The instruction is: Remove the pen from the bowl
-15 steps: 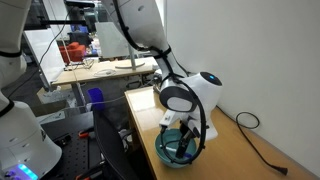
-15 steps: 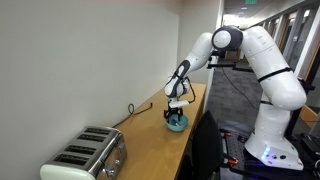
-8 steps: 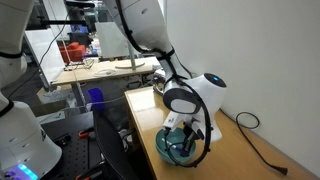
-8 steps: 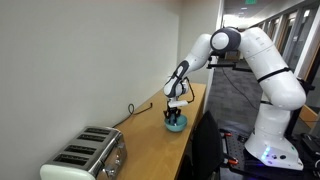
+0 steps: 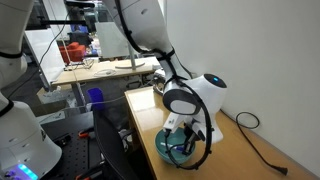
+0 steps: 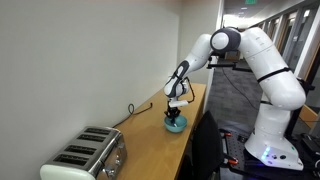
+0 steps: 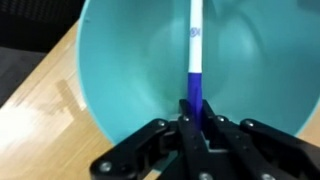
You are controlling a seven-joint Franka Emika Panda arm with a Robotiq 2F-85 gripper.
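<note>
In the wrist view the teal-blue bowl fills most of the picture. The pen lies inside it, its whitish end pointing away from me and its dark blue end running between my fingers. My gripper is shut on the pen's blue end. In both exterior views the gripper is lowered into the bowl near the table's front edge. The pen itself is only partly hidden there by the gripper.
A black cable trails across the wooden table along the wall. A silver toaster stands at the far end of the table. The table edge drops off right beside the bowl.
The gripper's fingers have closed onto the pen over the last second. The arm has barely moved.
</note>
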